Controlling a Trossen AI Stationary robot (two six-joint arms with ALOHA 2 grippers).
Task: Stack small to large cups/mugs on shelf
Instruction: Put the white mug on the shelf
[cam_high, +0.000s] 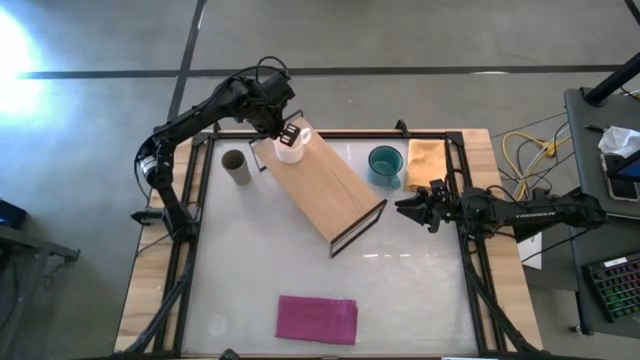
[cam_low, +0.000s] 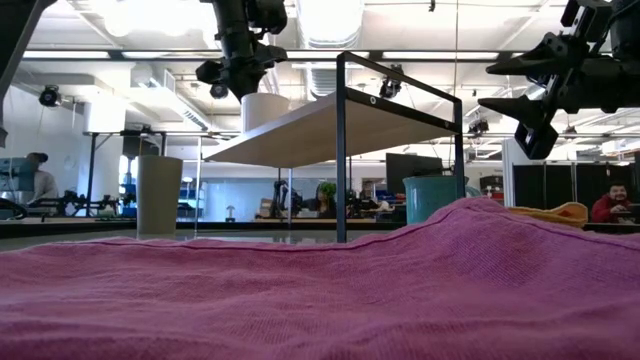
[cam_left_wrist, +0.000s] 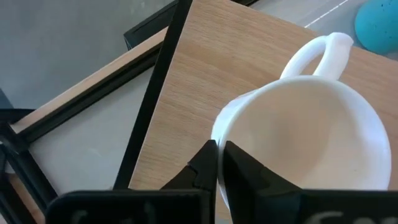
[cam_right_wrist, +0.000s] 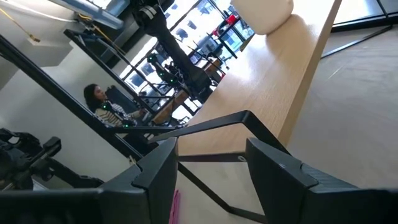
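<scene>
The white mug (cam_high: 290, 149) stands upright on the far-left end of the light-wood shelf (cam_high: 330, 185), with my left gripper (cam_high: 289, 134) shut on it from above. The mug also shows in the low view (cam_low: 264, 110). The olive-brown cup (cam_high: 235, 167) stands on the table left of the shelf. The teal mug (cam_high: 384, 163) stands on the table right of the shelf. My right gripper (cam_high: 413, 208) is open and empty, raised above the table beside the shelf's right end. My left gripper pinches the white mug's rim (cam_left_wrist: 216, 134) about a quarter turn round from the handle (cam_left_wrist: 323, 53), one finger (cam_left_wrist: 249, 177) inside the mug and one finger (cam_left_wrist: 199, 171) outside. The fingers come from above, pointing down. The mug is upright with its base at the shelf board (cam_left_wrist: 205, 74).
An orange cloth (cam_high: 425, 163) lies right of the teal mug. A magenta cloth (cam_high: 317, 318) lies near the table's front edge. The shelf's black wire frame (cam_high: 358, 228) stands at its near-right end. People sit in the room beyond the table.
</scene>
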